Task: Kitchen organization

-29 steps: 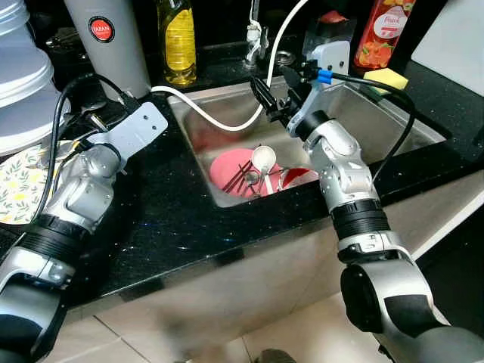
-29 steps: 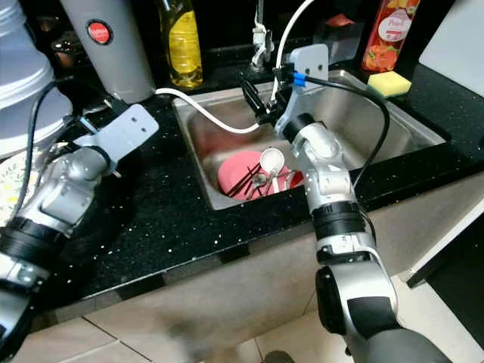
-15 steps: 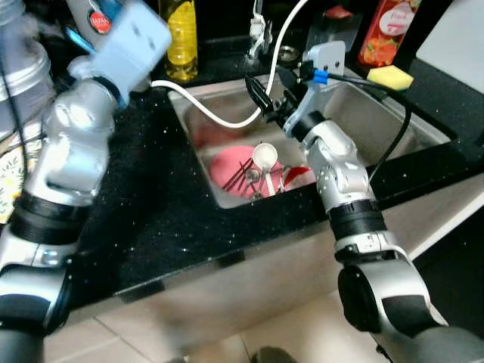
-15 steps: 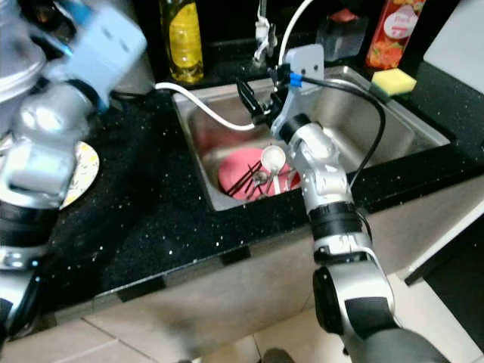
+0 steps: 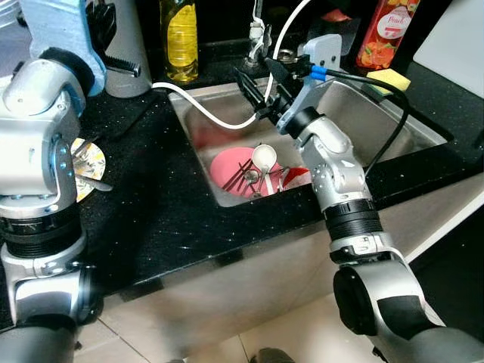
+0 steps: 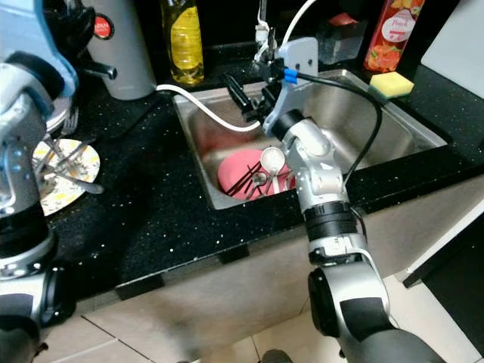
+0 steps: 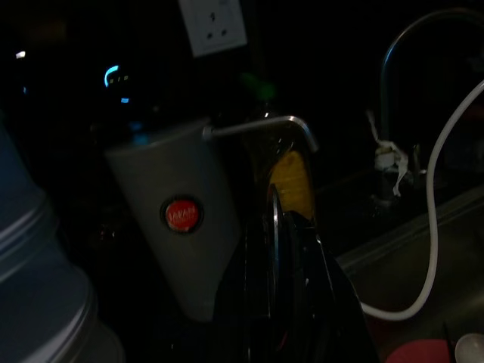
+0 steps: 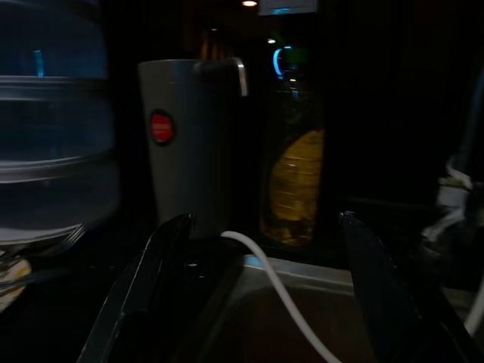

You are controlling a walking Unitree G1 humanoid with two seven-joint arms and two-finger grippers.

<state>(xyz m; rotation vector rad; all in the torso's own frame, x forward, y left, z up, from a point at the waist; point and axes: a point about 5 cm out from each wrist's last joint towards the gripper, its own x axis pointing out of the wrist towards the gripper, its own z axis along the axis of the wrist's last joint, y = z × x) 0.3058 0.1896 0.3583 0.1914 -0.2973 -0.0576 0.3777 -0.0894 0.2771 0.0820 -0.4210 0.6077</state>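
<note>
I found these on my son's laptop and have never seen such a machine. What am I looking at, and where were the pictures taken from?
It is a humanoid household robot at a kitchen sink. Two pictures come from cameras in its head, looking down at its silver arms. Two dark ones come from cameras on its wrists. The right pincer hangs open over the sink, holding nothing. The left pincer is raised near a grey canister; its fingers look shut on a thin metal piece I cannot identify. In the sink lie a pink plate, a ladle and a white hose. On the black counter sit a patterned plate, an oil bottle and a yellow sponge.
</note>
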